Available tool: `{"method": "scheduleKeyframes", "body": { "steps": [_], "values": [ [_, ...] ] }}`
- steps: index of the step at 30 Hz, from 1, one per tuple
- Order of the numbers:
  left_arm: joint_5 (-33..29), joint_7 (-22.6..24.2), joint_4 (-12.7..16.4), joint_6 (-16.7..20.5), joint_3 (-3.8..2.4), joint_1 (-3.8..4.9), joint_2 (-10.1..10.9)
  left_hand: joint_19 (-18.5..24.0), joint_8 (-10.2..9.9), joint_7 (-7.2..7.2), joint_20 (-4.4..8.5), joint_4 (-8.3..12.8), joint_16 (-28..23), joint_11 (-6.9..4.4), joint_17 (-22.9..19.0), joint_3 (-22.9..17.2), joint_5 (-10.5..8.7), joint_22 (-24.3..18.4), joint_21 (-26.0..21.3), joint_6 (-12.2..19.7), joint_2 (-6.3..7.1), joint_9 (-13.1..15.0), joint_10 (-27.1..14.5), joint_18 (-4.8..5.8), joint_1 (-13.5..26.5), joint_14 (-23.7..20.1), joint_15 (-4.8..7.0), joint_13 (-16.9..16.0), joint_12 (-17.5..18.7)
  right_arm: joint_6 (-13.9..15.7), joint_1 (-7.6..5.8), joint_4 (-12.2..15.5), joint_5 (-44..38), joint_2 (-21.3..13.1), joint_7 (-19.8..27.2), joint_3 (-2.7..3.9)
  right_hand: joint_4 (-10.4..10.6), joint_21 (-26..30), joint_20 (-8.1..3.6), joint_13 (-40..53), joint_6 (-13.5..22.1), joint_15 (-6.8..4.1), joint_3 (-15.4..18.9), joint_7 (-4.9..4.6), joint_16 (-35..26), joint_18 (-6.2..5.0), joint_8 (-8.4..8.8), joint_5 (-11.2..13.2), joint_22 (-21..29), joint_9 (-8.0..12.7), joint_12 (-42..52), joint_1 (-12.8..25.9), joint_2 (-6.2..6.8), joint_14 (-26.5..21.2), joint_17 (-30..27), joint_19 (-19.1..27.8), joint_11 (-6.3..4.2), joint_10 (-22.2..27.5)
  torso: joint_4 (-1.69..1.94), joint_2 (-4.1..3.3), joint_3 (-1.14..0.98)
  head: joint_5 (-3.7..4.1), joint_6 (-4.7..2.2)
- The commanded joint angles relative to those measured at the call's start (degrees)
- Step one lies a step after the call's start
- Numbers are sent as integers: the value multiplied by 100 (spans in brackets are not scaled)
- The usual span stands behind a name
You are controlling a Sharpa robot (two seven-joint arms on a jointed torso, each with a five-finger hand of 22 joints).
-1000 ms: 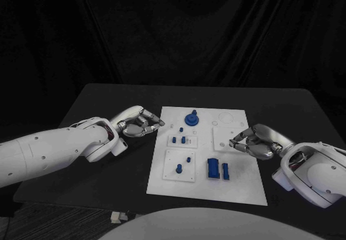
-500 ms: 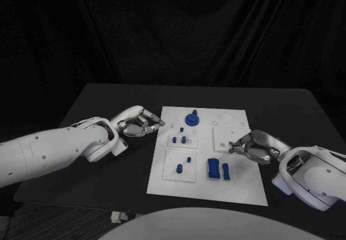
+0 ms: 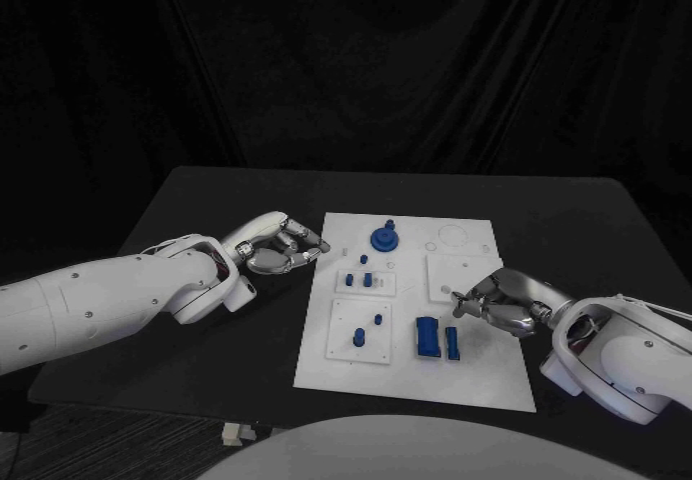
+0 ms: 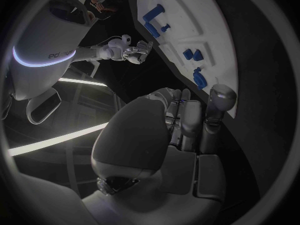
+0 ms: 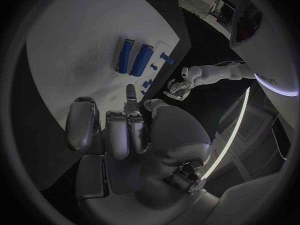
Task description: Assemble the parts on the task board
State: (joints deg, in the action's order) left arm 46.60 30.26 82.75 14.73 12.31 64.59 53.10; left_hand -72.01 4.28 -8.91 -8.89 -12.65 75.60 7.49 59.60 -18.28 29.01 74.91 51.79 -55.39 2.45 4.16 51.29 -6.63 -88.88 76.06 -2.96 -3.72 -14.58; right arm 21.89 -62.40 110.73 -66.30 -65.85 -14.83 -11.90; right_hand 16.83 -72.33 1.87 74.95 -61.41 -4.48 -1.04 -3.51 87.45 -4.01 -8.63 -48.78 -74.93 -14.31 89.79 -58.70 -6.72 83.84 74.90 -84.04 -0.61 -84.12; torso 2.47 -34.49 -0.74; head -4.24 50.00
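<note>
The white task board [image 3: 408, 365] lies mid-table. On it are a round blue knob [image 3: 384, 238], small blue pegs [image 3: 362, 279], a peg [image 3: 374, 320] on a raised plate, a wide blue block [image 3: 428, 336] and a slim blue bar [image 3: 451, 342]. My left hand [image 3: 280, 245] hangs curled into a fist just off the board's left edge, holding nothing. My right hand [image 3: 496, 301] hovers over the board's right side, fingers curled in, just above and right of the slim bar. The right wrist view shows the block [image 5: 142, 60] and bar [image 5: 124, 55] beyond its curled fingers [image 5: 128, 127].
Bare black table [image 3: 202, 360] surrounds the board on all sides. A raised white square plate [image 3: 450, 268] lies under the right hand. In the left wrist view the right hand [image 4: 134, 52] hovers at the board's [image 4: 206, 30] far edge.
My right hand has moved left and toward me over the board, closer to the slim blue bar. The left hand and the parts have not moved.
</note>
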Motion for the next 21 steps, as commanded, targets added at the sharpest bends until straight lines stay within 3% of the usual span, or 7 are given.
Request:
{"method": "scheduleKeyframes", "body": {
  "steps": [1,21],
  "values": [
    [-25,98,12,-14,-5,-11,-4,41,39,-26,18,7,-26,4,-9,-28,40,569,-14,-12,-50,6,25,-47,-11,-44,2,-4,-19,-171,20,-13,-35,21,-121,1,2,-17,-3,1505,-35,-10,-34,-13,-20,46,25,-29,-1040,10,21,57,-16,471,688,-58,-6,-588,0,4,-1,3,0],
    [-25,95,3,-35,-5,-25,-8,41,39,-26,18,7,-26,4,-9,-28,40,569,-14,-12,-50,6,25,-47,-11,-44,2,-4,-19,-267,162,-116,-78,112,-351,1,-18,37,-8,1505,-47,-15,-59,-8,-36,35,29,-37,-1025,25,21,37,14,461,640,-40,-11,-588,2,3,-1,8,0]
  ]
}}
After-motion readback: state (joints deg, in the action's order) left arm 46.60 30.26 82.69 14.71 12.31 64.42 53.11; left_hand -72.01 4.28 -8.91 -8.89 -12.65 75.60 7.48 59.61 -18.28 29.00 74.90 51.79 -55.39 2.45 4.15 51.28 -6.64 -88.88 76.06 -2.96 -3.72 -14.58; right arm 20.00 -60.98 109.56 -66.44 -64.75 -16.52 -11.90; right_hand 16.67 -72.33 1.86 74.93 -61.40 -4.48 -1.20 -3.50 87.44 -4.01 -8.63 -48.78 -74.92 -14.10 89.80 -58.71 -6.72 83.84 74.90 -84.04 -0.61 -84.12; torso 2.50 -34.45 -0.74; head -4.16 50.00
